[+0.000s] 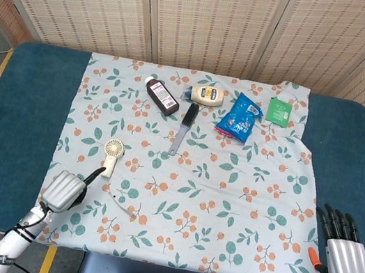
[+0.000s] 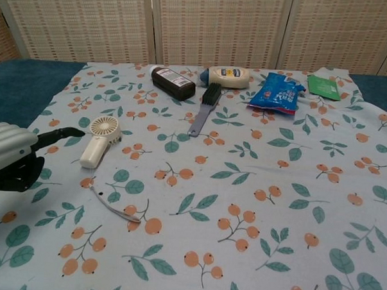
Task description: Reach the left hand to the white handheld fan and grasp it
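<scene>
The left hand (image 1: 65, 190) — fingers curled, holding nothing — hovers just beside the white handheld fan (image 1: 111, 156), not touching.

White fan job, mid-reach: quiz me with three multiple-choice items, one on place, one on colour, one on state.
1. The white handheld fan lies:
A. beside the green packet
B. on the floral cloth, left part
C. off the cloth

2. The snack bag is:
A. blue
B. red
C. yellow

3. The left hand is:
A. gripping the fan
B. out of view
C. short of the fan, holding nothing

Answers: 1 B, the fan rests on the cloth left of the brush. 2 A, the bag is blue. 3 C, cloth shows between hand and fan.
</scene>
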